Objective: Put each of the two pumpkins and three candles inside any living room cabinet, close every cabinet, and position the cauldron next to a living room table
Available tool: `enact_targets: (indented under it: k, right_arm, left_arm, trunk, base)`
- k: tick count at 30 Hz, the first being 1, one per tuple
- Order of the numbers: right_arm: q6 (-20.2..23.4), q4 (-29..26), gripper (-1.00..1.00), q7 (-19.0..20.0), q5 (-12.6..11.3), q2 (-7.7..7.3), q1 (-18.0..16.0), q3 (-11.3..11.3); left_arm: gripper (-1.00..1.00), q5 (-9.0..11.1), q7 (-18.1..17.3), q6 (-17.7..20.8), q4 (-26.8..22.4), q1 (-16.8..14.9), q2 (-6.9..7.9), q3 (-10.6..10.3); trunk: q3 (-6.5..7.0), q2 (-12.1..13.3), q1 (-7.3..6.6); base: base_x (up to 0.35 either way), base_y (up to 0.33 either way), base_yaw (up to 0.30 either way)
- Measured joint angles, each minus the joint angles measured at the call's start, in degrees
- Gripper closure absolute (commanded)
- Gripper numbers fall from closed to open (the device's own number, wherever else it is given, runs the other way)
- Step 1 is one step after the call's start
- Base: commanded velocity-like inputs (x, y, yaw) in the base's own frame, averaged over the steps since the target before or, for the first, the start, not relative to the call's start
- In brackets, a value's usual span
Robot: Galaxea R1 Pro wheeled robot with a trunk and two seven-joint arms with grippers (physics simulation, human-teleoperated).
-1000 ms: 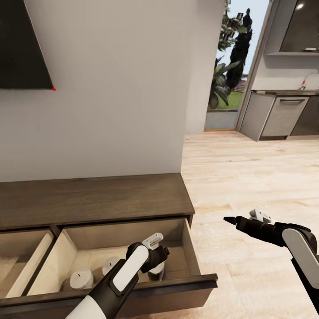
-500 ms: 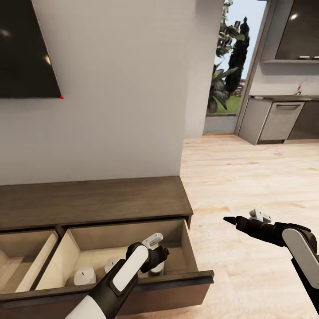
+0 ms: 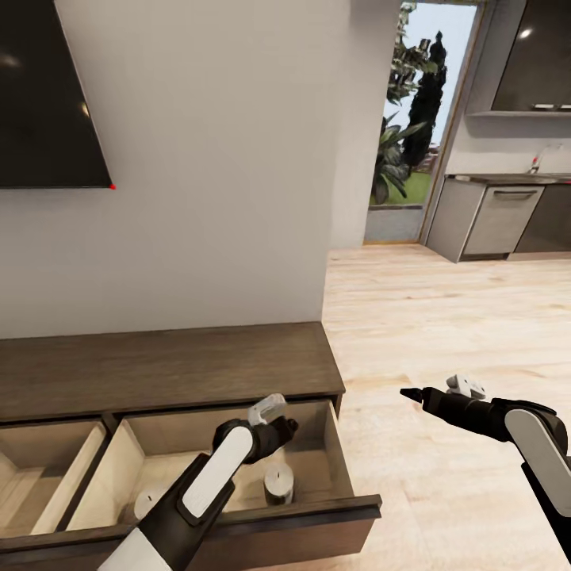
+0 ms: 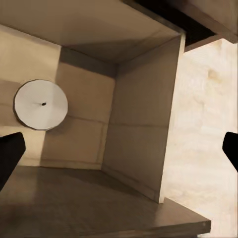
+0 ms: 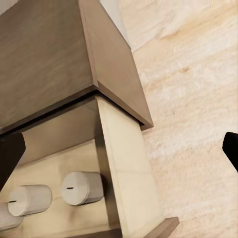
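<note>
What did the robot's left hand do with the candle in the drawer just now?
The left hand let go of the candle and lifted up; it now hangs open above it. The candle stands in the open drawer of the cabinet, near two more candles. The camera also shifted a little. The right hand stayed out over the floor.

Left tool raised, candle released.
</note>
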Motion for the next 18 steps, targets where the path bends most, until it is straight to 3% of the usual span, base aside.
enact_targets:
  k: [5, 6, 8, 13, 18]
  right_arm:
    - [0.0, 0.1, -1.00, 0.0, 0.0, 0.00, 0.0, 0.0]
    - [0.0, 0.1, -1.00, 0.0, 0.0, 0.00, 0.0, 0.0]
    - [0.0, 0.1, -1.00, 0.0, 0.0, 0.00, 0.0, 0.0]
    - [0.0, 0.1, -1.00, 0.0, 0.0, 0.00, 0.0, 0.0]
    - [0.0, 0.1, -1.00, 0.0, 0.0, 0.00, -0.1, 0.0]
  left_arm:
    - [-1.00, 0.7, 1.6, 0.1, -11.3, 2.6, 3.36, 0.3]
    - [-1.00, 2.1, 1.9, 0.1, -14.5, 3.5, 4.21, 0.4]
    - [-1.00, 3.5, 2.1, 0.1, -16.2, 4.0, 4.91, 0.4]
    - [-1.00, 10.1, 2.5, 0.3, -18.9, 4.6, 7.46, 0.4]
    - [-1.00, 11.8, 2.4, 0.3, -19.4, 4.7, 8.05, 0.4]
  trunk:
    - [0.90, 2.0, -1.10]
    - [1.07, 2.4, -1.32]
    - [1.43, 3.2, -1.76]
    - [2.33, 5.2, -2.82]
    - [3.23, 7.2, -3.92]
  base:
    - [0.000, 0.000, 0.000]
    - [0.000, 0.000, 0.000]
    - [-0.007, 0.000, 0.000]
    - [-0.215, 0.000, 0.000]
    - [-0.322, 0.000, 0.000]
